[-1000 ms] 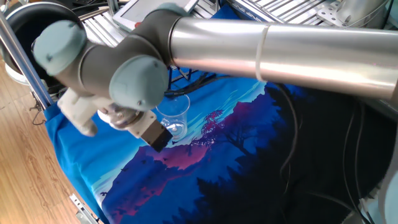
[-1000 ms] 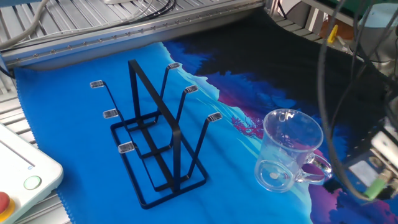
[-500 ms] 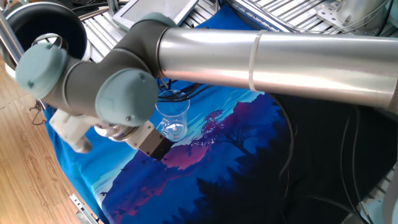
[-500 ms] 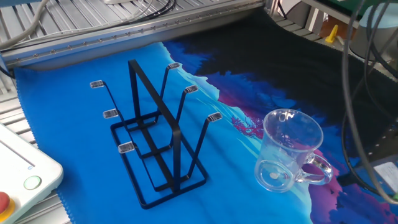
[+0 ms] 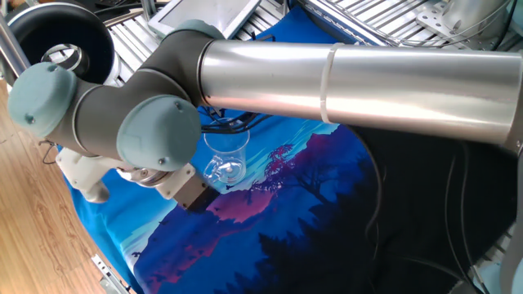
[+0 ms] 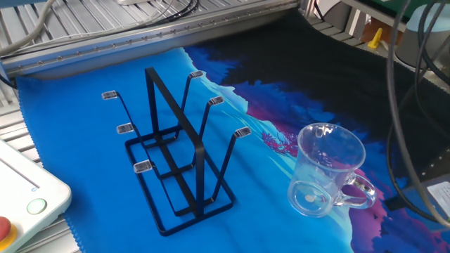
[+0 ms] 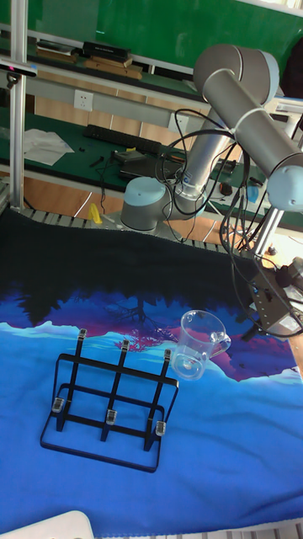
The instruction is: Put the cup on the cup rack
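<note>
The cup (image 6: 325, 176) is a clear glass mug standing on the blue cloth, its handle pointing away from the rack. The cup rack (image 6: 176, 151) is black thin wire with upright pegs and stands a short way beside the cup. In the tall fixed view the cup (image 7: 195, 344) is just right of the cup rack (image 7: 109, 394). My gripper (image 7: 273, 310) hangs to the right of the cup, apart from it, holding nothing. In one fixed view the gripper (image 5: 189, 194) shows as a dark block left of the cup (image 5: 226, 159). Its fingers are not clear.
A patterned blue and black cloth (image 6: 91, 183) covers the table. A white control box (image 6: 28, 200) with buttons sits at the cloth's corner. Cables (image 6: 411, 105) hang near the gripper. A black round bin (image 5: 57, 37) stands beyond the table edge.
The gripper has moved only a little and is still beside the cup. The cup and the rack have not moved.
</note>
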You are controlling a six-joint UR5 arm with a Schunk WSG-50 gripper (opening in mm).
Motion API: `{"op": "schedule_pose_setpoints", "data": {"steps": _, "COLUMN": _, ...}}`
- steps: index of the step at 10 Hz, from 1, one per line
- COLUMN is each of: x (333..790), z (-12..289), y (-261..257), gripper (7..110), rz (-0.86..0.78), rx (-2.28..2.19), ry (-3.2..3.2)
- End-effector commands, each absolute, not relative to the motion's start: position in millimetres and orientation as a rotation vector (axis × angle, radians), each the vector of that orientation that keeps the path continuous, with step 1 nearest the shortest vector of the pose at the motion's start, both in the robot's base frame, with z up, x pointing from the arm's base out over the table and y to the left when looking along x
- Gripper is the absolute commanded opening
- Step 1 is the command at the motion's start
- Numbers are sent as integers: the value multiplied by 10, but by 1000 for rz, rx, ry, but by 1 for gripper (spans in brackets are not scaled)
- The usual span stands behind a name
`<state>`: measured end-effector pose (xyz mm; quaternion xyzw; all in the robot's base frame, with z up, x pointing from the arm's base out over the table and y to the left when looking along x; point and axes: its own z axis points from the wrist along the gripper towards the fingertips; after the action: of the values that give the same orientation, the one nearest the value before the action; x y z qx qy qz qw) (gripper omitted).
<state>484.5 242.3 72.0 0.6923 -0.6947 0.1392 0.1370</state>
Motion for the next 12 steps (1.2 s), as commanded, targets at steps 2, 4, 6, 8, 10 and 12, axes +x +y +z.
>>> {"op": "schedule_pose_setpoints", "data": {"steps": 2, "x": 4726, "z": 796, "y": 2299, "gripper": 44, "rz": 403, "rx": 1924, "ry": -1984}}
{"op": "schedule_pose_setpoints", "data": {"steps": 4, "x": 4680, "z": 788, "y": 2322, "gripper": 44, "rz": 349, "rx": 2003, "ry": -1888}}
{"op": "schedule_pose_setpoints", "data": {"steps": 6, "x": 4676, "z": 765, "y": 2373, "gripper": 66, "rz": 313, "rx": 2066, "ry": -1838}}
{"op": "schedule_pose_setpoints", "data": {"steps": 8, "x": 4735, "z": 771, "y": 2337, "gripper": 66, "rz": 373, "rx": 2051, "ry": -1823}}
{"op": "schedule_pose_setpoints", "data": {"steps": 10, "x": 4743, "z": 641, "y": 2485, "gripper": 66, "rz": 418, "rx": 1988, "ry": -1850}}
{"op": "schedule_pose_setpoints", "data": {"steps": 12, "x": 4763, "z": 386, "y": 2677, "gripper": 66, "rz": 437, "rx": 1970, "ry": -1893}}
